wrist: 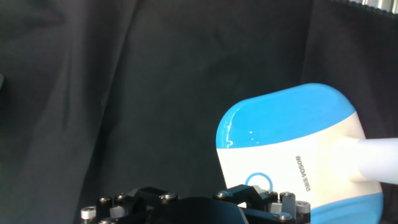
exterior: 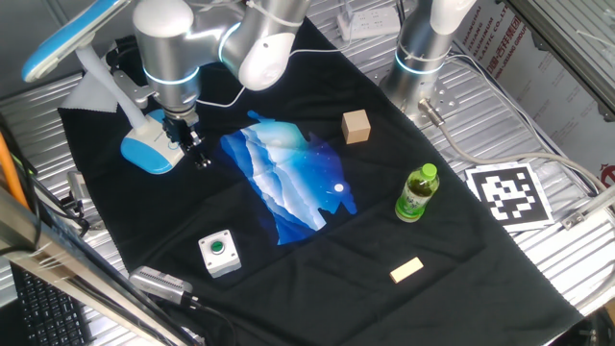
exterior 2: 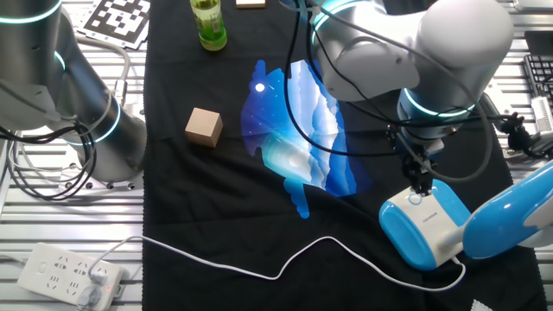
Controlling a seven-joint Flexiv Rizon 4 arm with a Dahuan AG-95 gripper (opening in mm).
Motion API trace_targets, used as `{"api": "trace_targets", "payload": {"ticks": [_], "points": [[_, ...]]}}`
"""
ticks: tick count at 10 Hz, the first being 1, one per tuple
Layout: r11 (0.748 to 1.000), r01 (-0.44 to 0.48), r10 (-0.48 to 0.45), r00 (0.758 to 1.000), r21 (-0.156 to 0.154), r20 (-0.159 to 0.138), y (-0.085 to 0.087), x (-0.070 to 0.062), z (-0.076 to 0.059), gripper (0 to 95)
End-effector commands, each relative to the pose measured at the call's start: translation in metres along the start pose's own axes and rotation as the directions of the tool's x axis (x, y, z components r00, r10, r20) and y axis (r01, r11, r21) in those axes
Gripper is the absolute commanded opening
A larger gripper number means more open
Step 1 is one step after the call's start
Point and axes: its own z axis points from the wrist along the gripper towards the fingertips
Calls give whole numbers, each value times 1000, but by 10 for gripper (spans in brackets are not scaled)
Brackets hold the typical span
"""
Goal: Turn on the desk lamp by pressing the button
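Hand view: jaw gap hidden by the gripper (wrist: 249, 198) body, so its state could not be told. Tip sat to the side of the button (wrist: 259, 183) on the lamp (wrist: 289, 149) base, not aligned for a straight downward press. Lamp stood at the cloth (exterior: 288, 252) edge.

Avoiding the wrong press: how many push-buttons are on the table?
2: the button on the desk lamp base beside the gripper; a green push-button at the cloth's near edge.

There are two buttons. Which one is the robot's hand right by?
The button on the desk lamp, blue-ringed. The gripper hangs there; the green push-button sits far off.
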Motion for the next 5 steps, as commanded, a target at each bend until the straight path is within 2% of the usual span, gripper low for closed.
{"api": "trace_targets", "payload": {"ticks": [1, 5], "points": [[1000, 1, -1, 1000, 4, -5, 0, 1, -1, 950], [1000, 0, 0, 1000, 3, -12, -1, 2, -1, 950]]}}
